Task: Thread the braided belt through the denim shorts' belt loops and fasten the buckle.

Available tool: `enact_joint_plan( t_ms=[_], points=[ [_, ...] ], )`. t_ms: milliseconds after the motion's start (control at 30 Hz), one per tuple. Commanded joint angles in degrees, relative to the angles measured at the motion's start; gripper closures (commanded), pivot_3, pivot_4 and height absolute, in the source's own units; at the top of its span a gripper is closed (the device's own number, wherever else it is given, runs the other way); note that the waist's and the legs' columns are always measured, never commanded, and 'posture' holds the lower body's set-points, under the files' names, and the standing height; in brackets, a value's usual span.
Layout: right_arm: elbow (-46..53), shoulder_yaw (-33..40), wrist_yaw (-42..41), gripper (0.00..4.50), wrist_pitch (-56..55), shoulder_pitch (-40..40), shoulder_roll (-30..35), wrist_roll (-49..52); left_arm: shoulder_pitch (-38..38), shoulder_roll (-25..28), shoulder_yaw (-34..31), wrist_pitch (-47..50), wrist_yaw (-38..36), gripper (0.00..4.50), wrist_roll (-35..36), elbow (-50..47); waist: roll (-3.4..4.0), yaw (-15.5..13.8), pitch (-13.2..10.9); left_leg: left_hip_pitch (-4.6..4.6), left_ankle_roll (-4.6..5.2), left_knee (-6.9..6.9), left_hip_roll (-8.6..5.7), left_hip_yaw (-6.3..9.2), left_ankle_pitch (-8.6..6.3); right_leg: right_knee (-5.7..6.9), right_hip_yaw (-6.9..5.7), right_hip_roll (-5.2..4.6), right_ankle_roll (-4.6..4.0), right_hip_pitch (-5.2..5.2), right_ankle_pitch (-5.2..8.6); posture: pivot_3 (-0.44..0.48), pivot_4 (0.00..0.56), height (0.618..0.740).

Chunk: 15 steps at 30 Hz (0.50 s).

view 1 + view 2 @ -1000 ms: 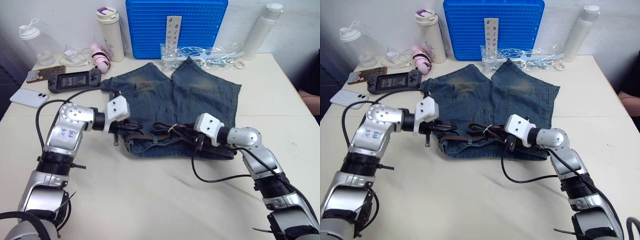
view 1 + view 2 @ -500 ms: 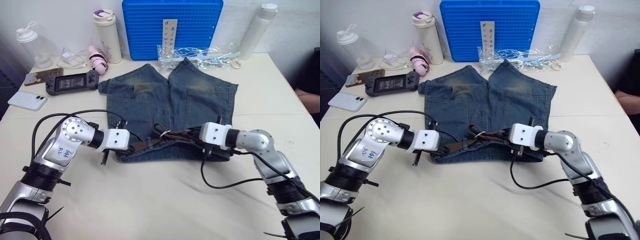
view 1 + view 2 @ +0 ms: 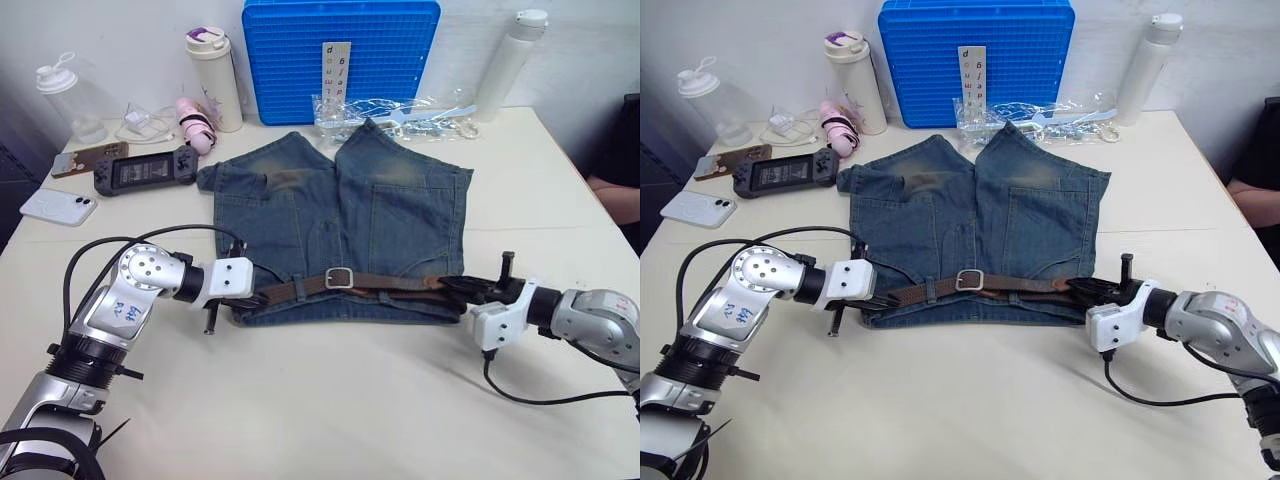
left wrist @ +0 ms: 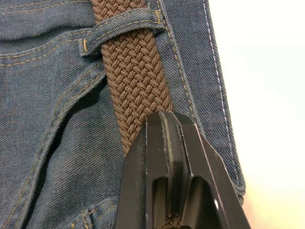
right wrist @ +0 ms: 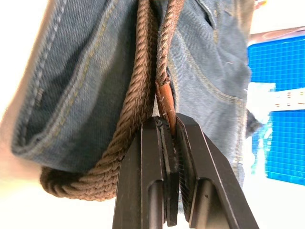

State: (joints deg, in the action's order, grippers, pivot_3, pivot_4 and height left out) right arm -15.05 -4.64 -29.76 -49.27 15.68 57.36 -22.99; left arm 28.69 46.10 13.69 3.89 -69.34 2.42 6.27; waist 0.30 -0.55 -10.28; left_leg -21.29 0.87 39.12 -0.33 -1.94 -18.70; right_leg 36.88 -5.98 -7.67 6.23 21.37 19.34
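Cream table (image 3: 330, 400); denim shorts (image 3: 340, 215), blue crate (image 3: 340, 50) behind, wall probably white.

The cream counter (image 3: 330, 400) carries the denim shorts (image 3: 340, 220) spread flat at its centre. Along the far edge stand a blue crate (image 3: 340, 55), two bottles, a white tumbler (image 3: 215, 80), a game controller (image 3: 145, 172) and two phones.

Bare table (image 3: 330, 400) runs wide across the lower frame below the shorts (image 3: 340, 220), while the top edge is crowded by a blue crate (image 3: 340, 55), bottles (image 3: 215, 75), phones (image 3: 58, 207) and a plastic bag (image 3: 400, 108), with both grippers flanking the waistband.
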Motion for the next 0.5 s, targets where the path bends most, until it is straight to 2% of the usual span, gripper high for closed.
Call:
enact_joint_plan(
  t_ms=[33, 233, 333, 400, 500],
  points=[
    [-2.85, -0.73, -0.02, 4.50, 1.09, 1.25, -0.70, 0.03, -2.84, 2.10, 1.69, 0.57, -1.80, 4.46, -2.59, 4.80, 0.00, 0.00, 0.00, 0.00, 0.00, 0.00, 0.02, 0.00, 0.00, 0.00, 0.00, 0.02, 0.00, 0.00, 0.00, 0.000, 0.150, 0.689],
    [-3.42, -3.27, -4.39, 4.50, 1.90, 1.31, -1.68, 5.85, -3.60, 2.23, 0.07, 0.68, -0.77, 4.46, -1.84, 4.34, -0.01, 0.37, 0.01, 0.01, 0.00, -0.01, 0.05, -0.02, -0.01, 0.00, 0.01, 0.03, -0.02, 0.00, 0.01, 0.000, 0.150, 0.689],
    [-2.67, -3.83, -8.10, 3.31, 3.02, 1.04, -1.30, 10.88, -4.33, 1.84, -2.29, 4.25, -1.25, 3.50, 1.55, 1.93, -0.01, 0.56, 0.01, 0.02, 0.00, -0.01, 0.06, -0.02, -0.01, 0.00, 0.01, 0.03, -0.02, 0.00, 0.01, 0.000, 0.150, 0.689],
    [-1.67, -3.57, -10.49, 2.36, 4.03, 0.63, -0.49, 13.89, -4.78, 2.31, -3.21, 6.27, -2.38, 2.62, 3.36, 0.28, -0.02, 0.56, 0.01, 0.04, 0.01, -0.01, 0.08, 0.00, -0.01, 0.00, 0.01, 0.03, -0.03, -0.01, 0.01, 0.000, 0.150, 0.689],
    [0.61, -1.09, -17.43, 1.04, 10.06, -1.37, 2.19, 24.91, -5.94, 3.72, -7.20, 11.26, -4.87, 1.42, 9.53, -3.67, -0.04, 0.52, 0.00, 0.02, 0.00, -0.01, 0.10, 0.01, -0.02, -0.01, 0.01, 0.02, -0.04, -0.01, 0.02, 0.000, 0.150, 0.689]
  ],
)
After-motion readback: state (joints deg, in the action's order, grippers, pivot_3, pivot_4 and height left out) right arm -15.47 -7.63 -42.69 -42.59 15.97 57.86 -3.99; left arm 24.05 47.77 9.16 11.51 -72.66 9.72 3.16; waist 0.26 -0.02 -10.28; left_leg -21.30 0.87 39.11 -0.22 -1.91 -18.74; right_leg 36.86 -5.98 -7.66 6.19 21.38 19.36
